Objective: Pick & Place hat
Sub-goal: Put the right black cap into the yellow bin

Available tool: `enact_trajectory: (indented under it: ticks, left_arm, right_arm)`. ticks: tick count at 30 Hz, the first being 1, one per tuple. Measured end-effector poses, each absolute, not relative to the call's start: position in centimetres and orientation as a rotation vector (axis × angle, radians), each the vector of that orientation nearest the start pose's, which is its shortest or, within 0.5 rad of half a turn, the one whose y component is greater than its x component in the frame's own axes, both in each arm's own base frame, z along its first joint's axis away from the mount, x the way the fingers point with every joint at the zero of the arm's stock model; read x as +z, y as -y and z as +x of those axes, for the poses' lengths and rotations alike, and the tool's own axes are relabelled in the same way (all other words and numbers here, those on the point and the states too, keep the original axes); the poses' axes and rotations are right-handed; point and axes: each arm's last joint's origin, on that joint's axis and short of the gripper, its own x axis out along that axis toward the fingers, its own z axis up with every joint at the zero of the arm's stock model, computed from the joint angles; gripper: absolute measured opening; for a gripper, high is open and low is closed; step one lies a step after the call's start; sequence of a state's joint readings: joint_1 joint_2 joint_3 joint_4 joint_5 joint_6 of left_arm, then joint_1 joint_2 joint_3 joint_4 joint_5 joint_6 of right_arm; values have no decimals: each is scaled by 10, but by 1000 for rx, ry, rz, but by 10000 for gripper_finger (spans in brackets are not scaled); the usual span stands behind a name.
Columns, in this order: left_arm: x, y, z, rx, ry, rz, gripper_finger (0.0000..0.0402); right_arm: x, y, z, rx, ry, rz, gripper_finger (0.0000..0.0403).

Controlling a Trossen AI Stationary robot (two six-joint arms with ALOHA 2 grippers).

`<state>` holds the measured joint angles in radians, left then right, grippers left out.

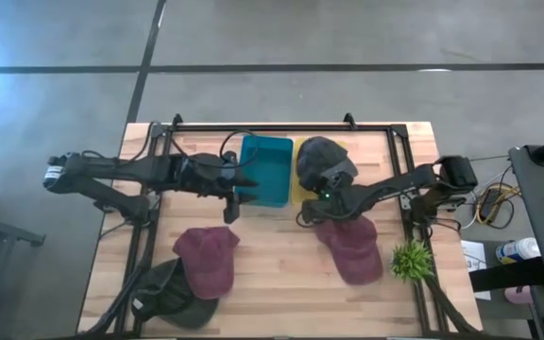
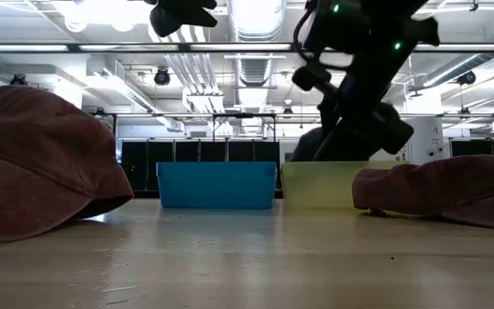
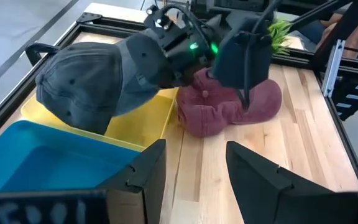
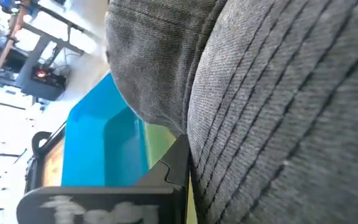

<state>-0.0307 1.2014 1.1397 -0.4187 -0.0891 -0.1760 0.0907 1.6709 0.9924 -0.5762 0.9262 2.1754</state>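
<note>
A grey hat [image 1: 321, 159] hangs over the yellow bin [image 1: 297, 192], with my right gripper [image 1: 325, 187] shut on it. In the left wrist view the grey hat [image 3: 95, 81] has its crown low at the yellow bin [image 3: 148, 121]; whether it touches the bin I cannot tell. My left gripper [image 3: 194, 171] stands open above the blue bin [image 1: 270, 168], holding nothing. Two maroon hats [image 1: 208, 260] [image 1: 352, 247] and a dark green hat [image 1: 166, 297] lie flat on the table. My right gripper pinches the grey hat's stitched brim [image 4: 229, 155] between its two fingers. It comes slanting down from the table's right side. The crown [image 3: 73, 87] hangs on the far side of the fingers, over the yellow bin.
The blue bin [image 3: 42, 162] and the yellow bin stand side by side at the table's far middle, inside a black frame [image 1: 281, 126]. A small green plant [image 1: 410, 259] stands near the right edge. Bare wood [image 1: 281, 283] lies between the two maroon hats.
</note>
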Motion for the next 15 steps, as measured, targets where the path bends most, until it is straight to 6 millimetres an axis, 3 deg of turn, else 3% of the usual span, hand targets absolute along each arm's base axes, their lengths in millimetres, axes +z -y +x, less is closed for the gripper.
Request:
enact_trajectory:
  ticks: [4, 10, 15]
  left_arm:
    - [347, 6, 261, 99, -485, -144, 161]
    - [343, 6, 265, 100, -503, -143, 161]
    - [342, 6, 266, 91, -507, -149, 161]
  right_arm:
    - [167, 9, 304, -1472, 104, 1240, 23]
    - [166, 22, 306, -1495, 127, 1282, 23]
    - [166, 34, 305, -1522, 67, 1413, 34]
